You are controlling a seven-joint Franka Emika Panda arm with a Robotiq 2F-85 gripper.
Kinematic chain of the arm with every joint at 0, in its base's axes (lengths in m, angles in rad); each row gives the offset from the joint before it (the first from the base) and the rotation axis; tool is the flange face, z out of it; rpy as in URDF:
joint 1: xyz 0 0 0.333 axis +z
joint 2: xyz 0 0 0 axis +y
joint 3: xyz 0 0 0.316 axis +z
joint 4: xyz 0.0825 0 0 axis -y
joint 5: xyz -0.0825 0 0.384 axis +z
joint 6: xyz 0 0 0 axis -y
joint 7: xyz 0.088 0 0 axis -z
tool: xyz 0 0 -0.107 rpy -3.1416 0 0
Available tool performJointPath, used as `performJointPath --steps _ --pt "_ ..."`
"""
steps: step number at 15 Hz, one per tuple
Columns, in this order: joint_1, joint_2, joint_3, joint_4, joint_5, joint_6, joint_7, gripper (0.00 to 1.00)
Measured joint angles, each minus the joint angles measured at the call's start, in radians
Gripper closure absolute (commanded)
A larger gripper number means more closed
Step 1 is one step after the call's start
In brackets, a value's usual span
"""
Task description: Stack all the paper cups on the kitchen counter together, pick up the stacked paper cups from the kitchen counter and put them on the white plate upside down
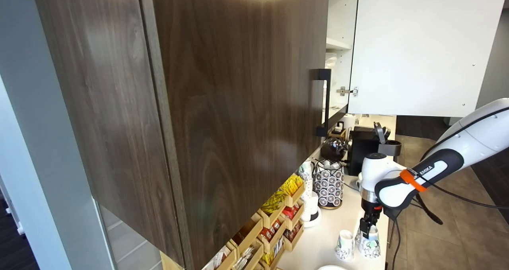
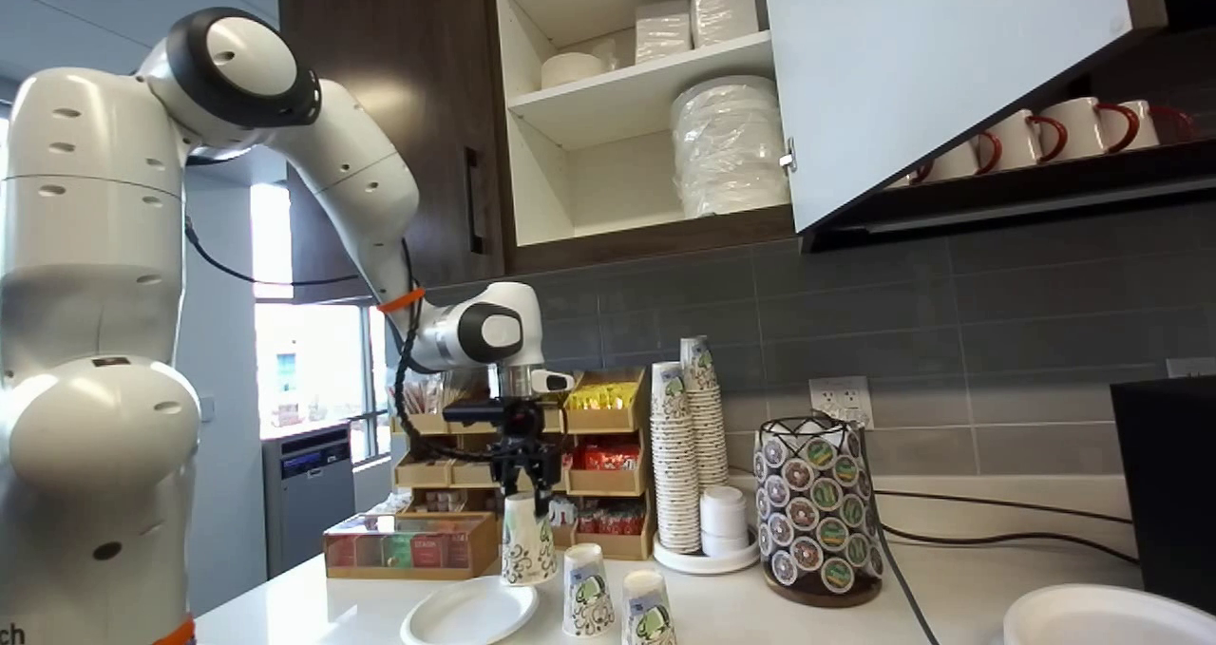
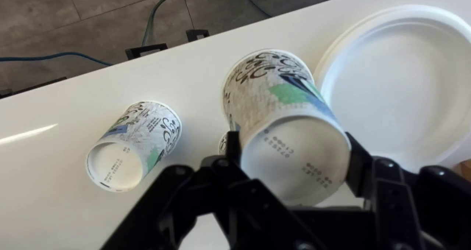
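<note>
My gripper [image 2: 526, 499] points down and is shut on an upside-down paper cup [image 2: 529, 550]. In the wrist view the fingers [image 3: 294, 152] press both sides of the held cup [image 3: 294, 169] near its base. A second upside-down paper cup [image 3: 136, 143] stands on the kitchen counter [image 3: 48, 180]. A third paper cup [image 3: 222, 144] is mostly hidden behind the left finger and held cup. Those two cups [image 2: 587, 593] [image 2: 649, 612] stand apart in an exterior view. The white plate [image 2: 418, 626] lies beside the held cup, whose rim overlaps the plate's edge in the wrist view [image 3: 338, 62].
A wooden snack rack [image 2: 603, 479], tall stacks of cups [image 2: 674, 474] and a pod holder [image 2: 817, 512] stand along the back wall. Another white plate [image 2: 1111, 616] is at the right. An open cabinet door [image 2: 912, 66] hangs above. The counter's edge borders the floor [image 3: 110, 18].
</note>
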Motion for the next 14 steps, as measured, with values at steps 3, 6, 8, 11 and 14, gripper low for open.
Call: performJointPath --steps 3,6,8,11,14 --pt "0.004 -0.026 0.013 0.036 -0.023 -0.020 0.001 0.59" --pt "0.004 -0.016 0.016 0.082 -0.044 -0.020 0.001 0.59" --pt "0.003 0.004 0.015 0.117 -0.047 -0.020 0.001 0.59" --pt "-0.002 0.062 0.010 0.171 -0.049 -0.006 -0.002 0.59" --pt "-0.005 0.144 -0.002 0.224 -0.051 0.013 -0.004 0.59"
